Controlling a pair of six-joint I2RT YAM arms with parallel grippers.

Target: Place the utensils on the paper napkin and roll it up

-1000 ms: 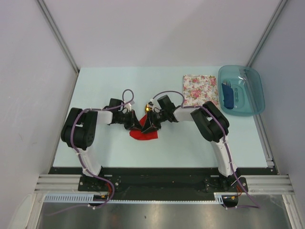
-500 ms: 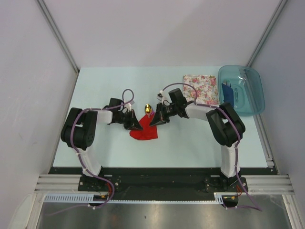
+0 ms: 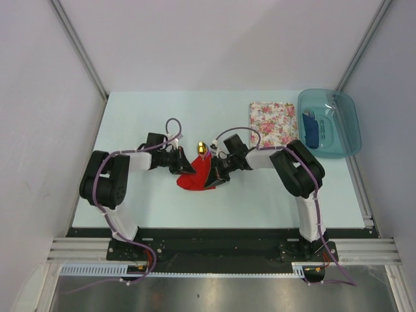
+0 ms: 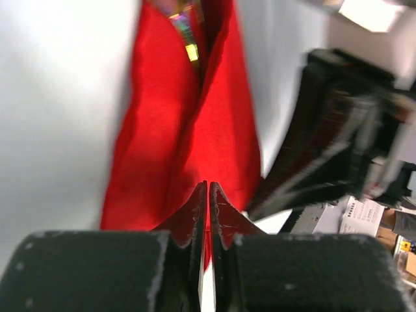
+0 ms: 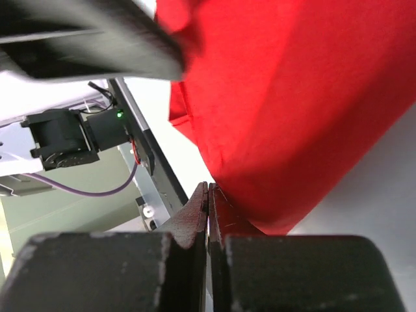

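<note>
The red paper napkin [image 3: 195, 179] lies folded up along its length between both arms. A gold spoon head [image 3: 202, 149] sticks out at its far end. In the left wrist view a shiny utensil handle [image 4: 189, 40] lies inside the napkin's [image 4: 218, 130] fold. My left gripper [image 3: 188, 167] [image 4: 208, 186] is shut, with a sliver of red paper between its tips. On the napkin's [image 5: 292, 97] right side my right gripper [image 3: 210, 180] [image 5: 208, 187] is shut, its tips against the paper's edge and nothing seen between them.
A white floral napkin [image 3: 273, 122] lies at the back right. Beside it stands a teal plastic tray [image 3: 348, 130] with blue cutlery [image 3: 312, 130] inside. The table's near edge and the arm bases run in front of the red napkin.
My right gripper moved a little to the right, then came in against the napkin's right side and shut. The napkin's right flap now stands folded up. The left gripper stayed put.
</note>
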